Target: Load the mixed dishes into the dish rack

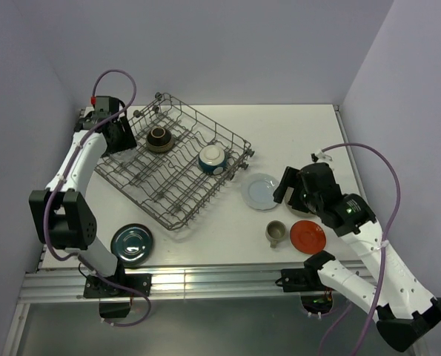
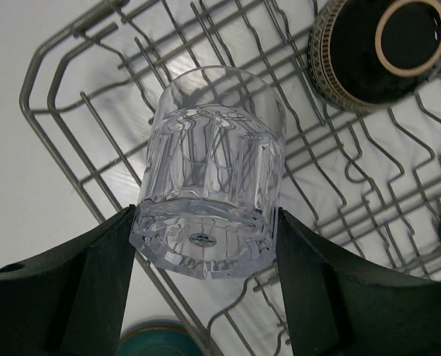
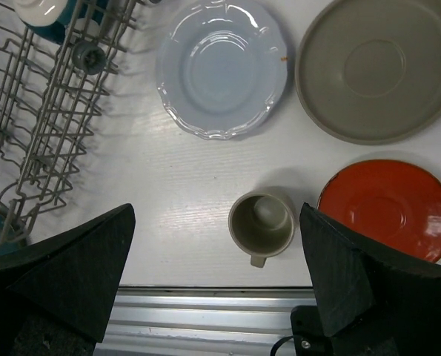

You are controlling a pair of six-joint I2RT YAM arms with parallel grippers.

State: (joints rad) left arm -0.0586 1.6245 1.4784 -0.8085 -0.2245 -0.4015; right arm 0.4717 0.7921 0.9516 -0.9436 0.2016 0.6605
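Judging by what is racked, the load is assessed as under half done. The worktop (image 1: 294, 126) carries five unloaded pieces, and the dish rack (image 1: 161, 182) is set at an angle on its left half, with most of its rows unfilled.

Outside the rack, the following are recorded:
- A grey-beige plate (image 3: 379, 70) is seen flat in the right wrist view, beside the pale blue plate. In the top view it is hidden beneath the right arm.
- The pale blue plate (image 1: 262, 190) lies flat just off the rack's right corner.
- The dark teal dish (image 1: 132, 243) lies flat at the near edge, close to the rack's near corner.
- The red-orange saucer (image 1: 307, 236) lies flat at the near right.

Inside the rack, two pieces are noted:
- The brown bowl (image 1: 159, 138) is placed towards the far left.
- The cream bowl (image 1: 213, 158), teal on its outside, is placed towards the right side.

The grey mug (image 1: 276, 233) stands upright, mouth up, between the plate and the saucer. The right jaws are spread wide above it with nothing between them.

The clear glass (image 2: 213, 185) is clamped at its base by the left jaws. It is tilted over the rack's left end, with its mouth pointing away from the wrist. Whether it touches the wires cannot be told.

Setting down the glass and loading the five loose pieces are judged outstanding.
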